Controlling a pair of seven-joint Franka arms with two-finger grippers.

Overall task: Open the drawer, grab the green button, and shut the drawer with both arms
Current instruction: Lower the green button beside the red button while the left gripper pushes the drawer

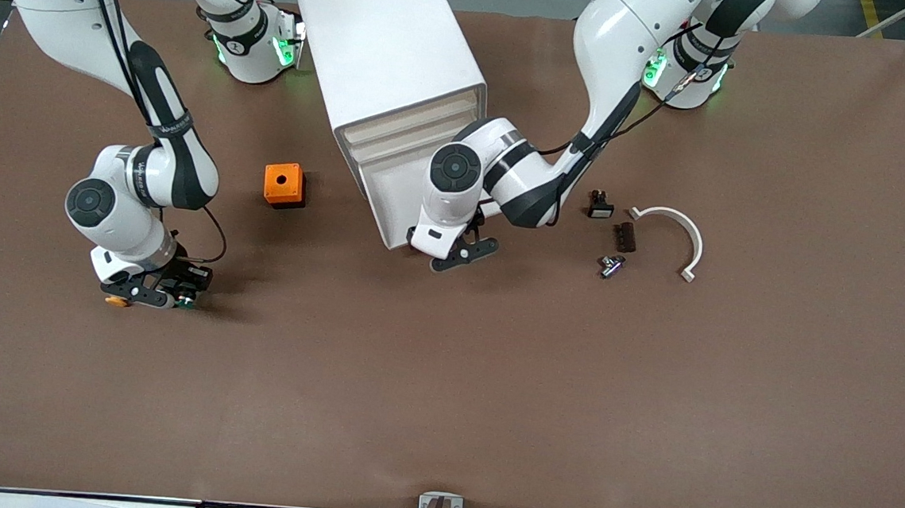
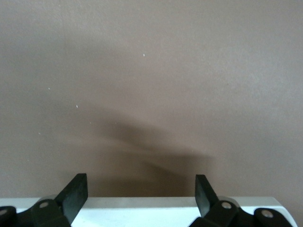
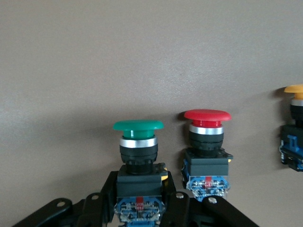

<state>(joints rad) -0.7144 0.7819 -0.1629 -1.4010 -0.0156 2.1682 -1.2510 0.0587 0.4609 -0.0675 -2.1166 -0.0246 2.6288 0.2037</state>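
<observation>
My right gripper (image 1: 155,294) is low over the table toward the right arm's end, shut on the black-and-blue body of the green-capped button (image 3: 138,142). The green cap (image 1: 186,302) pokes out past the fingers. My left gripper (image 1: 464,253) is at the bottom front corner of the white cabinet (image 1: 391,50), against the lower drawer (image 1: 392,202). In the left wrist view its fingers (image 2: 75,194) stand wide apart with the drawer's white edge (image 2: 142,208) between them, and it (image 2: 141,191) grips nothing. I cannot tell how far the drawer stands out.
A red-capped button (image 3: 207,142) and an orange-capped one (image 3: 296,127) stand on the table beside the held button. An orange box (image 1: 284,185) lies between the right arm and the cabinet. A white curved piece (image 1: 685,221) and small dark parts (image 1: 611,265) lie toward the left arm's end.
</observation>
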